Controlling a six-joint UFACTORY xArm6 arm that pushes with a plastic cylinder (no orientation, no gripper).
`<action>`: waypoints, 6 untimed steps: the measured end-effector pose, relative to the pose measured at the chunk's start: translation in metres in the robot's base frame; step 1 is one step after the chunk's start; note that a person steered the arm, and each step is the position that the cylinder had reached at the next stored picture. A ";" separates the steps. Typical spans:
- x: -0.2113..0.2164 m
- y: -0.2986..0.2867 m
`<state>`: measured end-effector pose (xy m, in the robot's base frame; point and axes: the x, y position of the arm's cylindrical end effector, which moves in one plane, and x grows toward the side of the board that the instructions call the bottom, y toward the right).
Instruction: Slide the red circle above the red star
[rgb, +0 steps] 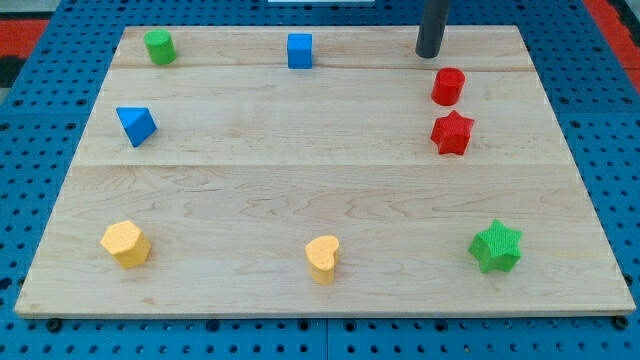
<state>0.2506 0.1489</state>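
yellow heart (322, 258) nearest, bottom edge. red circle (448, 86) is placed just above red star (452, 133), near but apart. judged light, rigid, easily slid; best pushed at mid-side. bare rod, no jaws; tip (429, 54) is set just above-left of circle.

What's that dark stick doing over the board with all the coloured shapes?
That rod is a robot arm's pusher. My tip sits near the view's top right, just above and slightly left of the red circle, not touching it. The red circle already lies directly above the red star, close but apart. The other blocks, blue, green and yellow, sit scattered around the wooden board, away from the tip.
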 end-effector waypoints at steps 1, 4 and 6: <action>0.005 0.001; 0.052 -0.001; 0.032 0.037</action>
